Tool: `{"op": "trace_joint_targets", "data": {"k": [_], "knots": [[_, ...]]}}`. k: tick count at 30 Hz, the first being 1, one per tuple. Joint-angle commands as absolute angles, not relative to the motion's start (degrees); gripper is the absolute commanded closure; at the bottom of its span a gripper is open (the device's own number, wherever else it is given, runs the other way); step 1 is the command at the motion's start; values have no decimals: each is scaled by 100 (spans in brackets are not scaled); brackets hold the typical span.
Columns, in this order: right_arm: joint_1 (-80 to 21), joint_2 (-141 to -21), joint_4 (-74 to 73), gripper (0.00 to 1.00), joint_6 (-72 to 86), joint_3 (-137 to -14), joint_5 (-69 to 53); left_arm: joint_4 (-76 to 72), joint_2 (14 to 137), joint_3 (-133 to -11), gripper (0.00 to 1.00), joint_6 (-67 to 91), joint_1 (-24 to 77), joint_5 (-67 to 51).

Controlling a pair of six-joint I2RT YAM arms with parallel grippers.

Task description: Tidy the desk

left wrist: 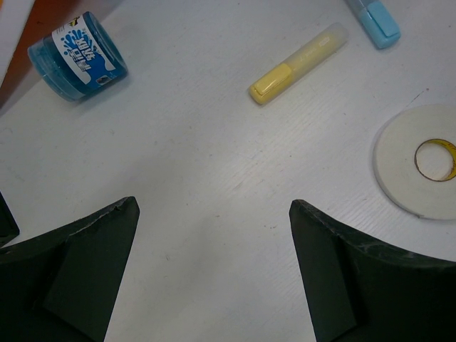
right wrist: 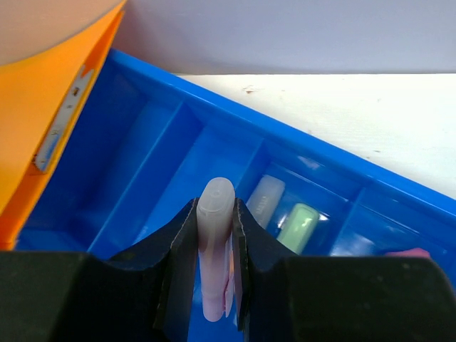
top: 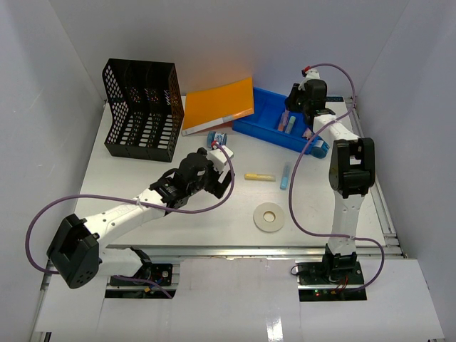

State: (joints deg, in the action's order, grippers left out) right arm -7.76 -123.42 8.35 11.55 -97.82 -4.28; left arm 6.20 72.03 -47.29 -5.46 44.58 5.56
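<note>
desk: white, carried everything in the booth, with rails along its right and near edges
left jaws: wide apart, gripping nothing, above bare desk near the middle
ahead of left jaws: yellow highlighter closest, then blue highlighter; the two lay apart from each other
tape roll: flat on the desk, to the right of the left jaws
tub: blue with a printed label, on its side, off to the left by the folder's edge
right jaws: clamped on a pale pink marker, its cap sticking out past the tips, over the tray
tray: blue with dividers, at the far right of the desk; in the compartment next to the held marker lay a green marker and a clear-capped one
folder: orange, its corner overhung the tray's left end and crowded that side
rack: black mesh, far left, close behind the left arm
cable: purple, looped off the left wrist across the desk
</note>
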Motion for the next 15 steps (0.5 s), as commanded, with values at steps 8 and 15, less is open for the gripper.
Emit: {"op": "trace_joint_targets", "data": {"k": [8, 15], "knots": [[-723, -11729, 977, 17, 601, -9622, -487, 536, 7093, -4696, 2, -631, 4438, 636], [-682, -10051, -385, 15, -565, -8795, -2559, 586, 6943, -4688, 2, -662, 4424, 832]]}}
